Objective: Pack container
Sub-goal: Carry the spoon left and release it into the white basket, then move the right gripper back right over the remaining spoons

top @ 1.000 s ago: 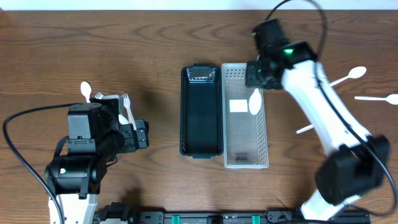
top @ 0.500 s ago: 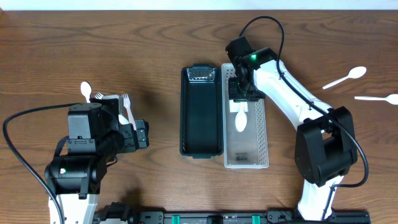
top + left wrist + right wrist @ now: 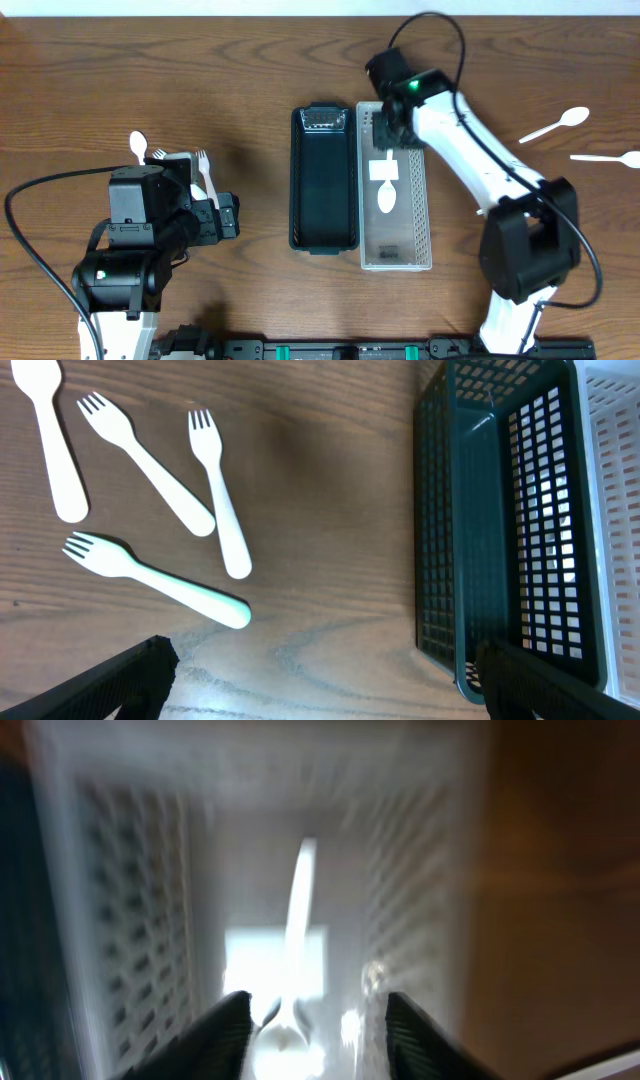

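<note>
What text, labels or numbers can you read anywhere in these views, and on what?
None can be read in any view.
White patch on the floor of the white basket: perhaps a label, no lettering shows from overhead, blurred in the right wrist view.
Dark basket and forks: no markings visible.

**No legible writing on any feed**

I can't read a single word, number or brand mark in my three views. The only candidate is a pale sticker (image 3: pixel 383 170) on the floor of the white basket (image 3: pixel 423 215). From overhead it is too small to show any print, and on the right wrist camera it is a blur.
</note>
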